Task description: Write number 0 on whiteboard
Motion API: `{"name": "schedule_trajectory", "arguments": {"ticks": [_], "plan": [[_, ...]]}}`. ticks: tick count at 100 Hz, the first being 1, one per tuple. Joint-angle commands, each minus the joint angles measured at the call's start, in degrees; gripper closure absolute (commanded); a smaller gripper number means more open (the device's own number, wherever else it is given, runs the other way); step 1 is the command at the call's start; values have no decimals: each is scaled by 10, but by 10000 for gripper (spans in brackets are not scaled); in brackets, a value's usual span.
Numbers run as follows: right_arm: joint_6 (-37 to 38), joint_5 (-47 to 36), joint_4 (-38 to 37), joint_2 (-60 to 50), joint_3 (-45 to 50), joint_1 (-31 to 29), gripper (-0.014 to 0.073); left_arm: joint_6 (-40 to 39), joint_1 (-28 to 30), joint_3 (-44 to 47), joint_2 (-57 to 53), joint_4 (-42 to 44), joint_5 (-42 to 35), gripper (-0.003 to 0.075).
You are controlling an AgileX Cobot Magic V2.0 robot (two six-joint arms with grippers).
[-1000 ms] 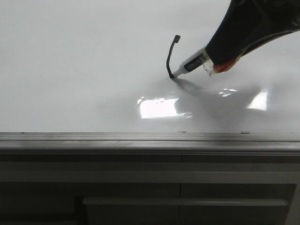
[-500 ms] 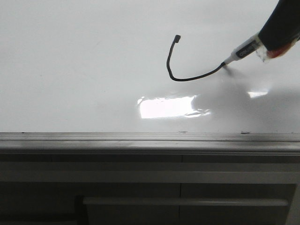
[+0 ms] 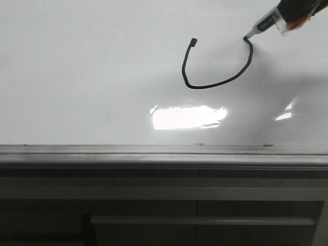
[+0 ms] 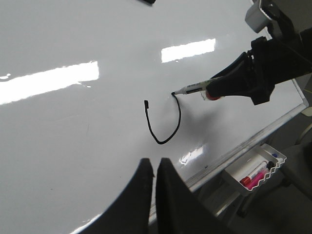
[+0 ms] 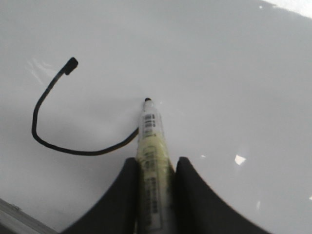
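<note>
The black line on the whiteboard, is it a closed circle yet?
No, the black line on the whiteboard is an open U, with a gap between its blob end and the marker tip.

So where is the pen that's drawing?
Look at the big white whiteboard and find the black curved line on it. The marker touches the line's open end, held by the right gripper; it is white with a black tip.
</note>
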Motion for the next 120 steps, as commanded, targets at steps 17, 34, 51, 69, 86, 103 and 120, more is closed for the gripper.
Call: {"name": "schedule_trajectory", "arguments": {"ticks": [17,34,51,69,86,103,120], "plan": [[4,-53,-24,33,-33,9,639,-4,2,-16,2,0,-38,740],[4,-57,-19,48,-37,28,640,-4,2,-16,2,0,-38,740],[4,-59,-10,63,-43,41,640,-4,2,-16,2,0,-38,740],[4,-36,-5,64,-43,53,640,-4,2,-16,2,0,-38,740],[4,-26,13,64,-43,53,640,-4,2,-16,2,0,-38,740],[4,-24,18,64,-43,64,640,-4,2,-16,2,0,-38,740],[4,-22,15,48,-63,72,640,-4,2,-16,2,0,-38,740]]}}
